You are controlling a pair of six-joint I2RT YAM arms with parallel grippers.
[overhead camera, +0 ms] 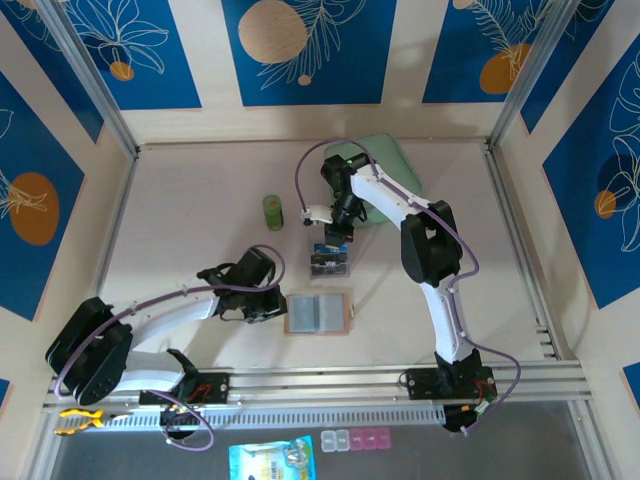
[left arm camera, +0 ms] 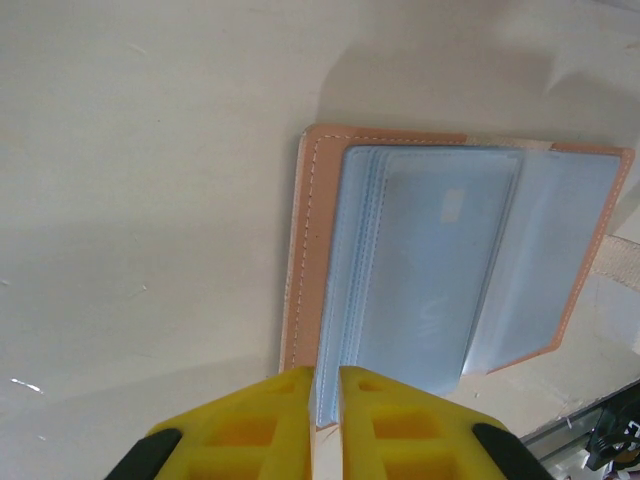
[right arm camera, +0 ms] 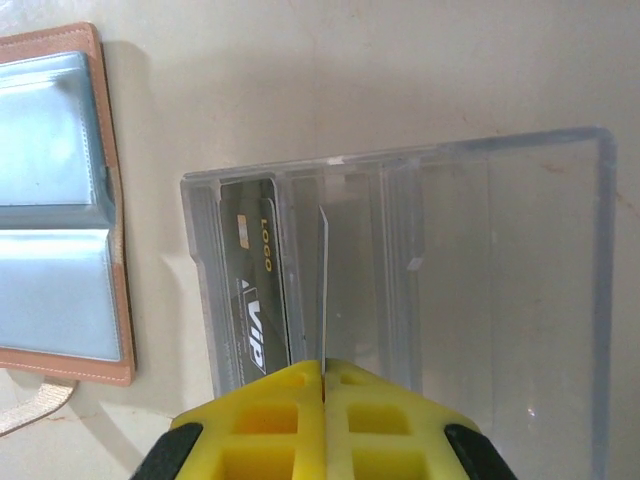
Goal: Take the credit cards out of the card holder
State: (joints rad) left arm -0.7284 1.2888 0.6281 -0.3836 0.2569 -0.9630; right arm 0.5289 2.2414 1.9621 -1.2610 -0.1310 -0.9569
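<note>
The right gripper [right arm camera: 322, 368] is clamped tight on a pale card [right arm camera: 324, 290], seen edge-on as a thin line rising from between the fingers toward mid-frame; the card's long axis runs straight away from the fingertips. It stands inside a clear box [right arm camera: 500, 150], in the slot just right of a dark card [right arm camera: 262, 300] with gold lettering near the box's left wall. In the overhead view this gripper hangs over the box at centre frame.

The card holder [right arm camera: 60, 200] lies open and flat at the left edge of the right wrist frame, near the box but apart from it; overhead it sits at lower centre, just below the box.

The left gripper [left arm camera: 325, 375] is almost closed above the near edge of the card holder at the bottom centre of its frame, not yet holding it; the grey-blue pockets spread away toward the upper right. Whether any card is inside them I cannot tell.

The pale card looks parallel to the dividers, so letting go is probably the next move; what matters is that it is upright in its slot. For another card, the holder lies below and slightly left of the right gripper overhead; the left arm is nearer, and free.
</note>
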